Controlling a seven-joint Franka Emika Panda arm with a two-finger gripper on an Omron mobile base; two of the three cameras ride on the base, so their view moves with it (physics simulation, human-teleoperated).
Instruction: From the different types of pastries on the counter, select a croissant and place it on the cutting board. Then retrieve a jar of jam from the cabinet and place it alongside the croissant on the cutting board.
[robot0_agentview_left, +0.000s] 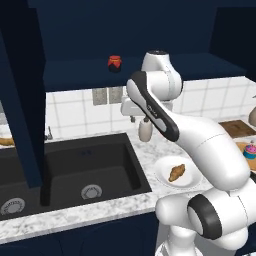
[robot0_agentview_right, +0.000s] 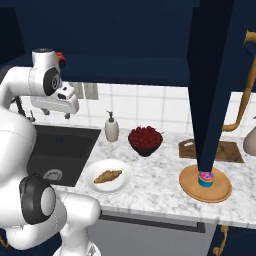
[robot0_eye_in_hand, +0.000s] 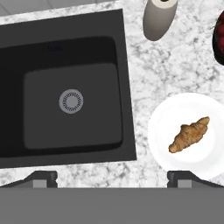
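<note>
The golden-brown croissant (robot0_agentview_left: 176, 172) (robot0_agentview_right: 108, 176) (robot0_eye_in_hand: 189, 134) lies on a white plate (robot0_agentview_left: 162, 172) on the marble counter (robot0_agentview_right: 160, 187), right of the black sink. My gripper (robot0_agentview_left: 139, 119) (robot0_agentview_right: 50, 116) (robot0_eye_in_hand: 112, 178) hangs open and empty high above the sink's right edge, with the croissant below and to its right. The jar of jam (robot0_agentview_left: 114, 63) (robot0_agentview_right: 61, 56), dark with a red cap, stands on the open shelf of the navy cabinet (robot0_agentview_left: 160, 67). The dark cutting board (robot0_agentview_left: 237, 128) (robot0_agentview_right: 230, 151) lies far right by the wall, partly hidden by a cabinet door. A pink cupcake (robot0_agentview_left: 250, 150) (robot0_agentview_right: 205, 178) sits on a tan disc.
A soap dispenser (robot0_agentview_left: 145, 131) (robot0_agentview_right: 111, 127) (robot0_eye_in_hand: 158, 15) stands behind the plate. A dark bowl of red fruit (robot0_agentview_right: 145, 140) sits between plate and board. Open navy cabinet doors (robot0_agentview_left: 22, 100) (robot0_agentview_right: 212, 85) hang over the sink (robot0_eye_in_hand: 65, 87) and over the disc (robot0_agentview_right: 220, 192).
</note>
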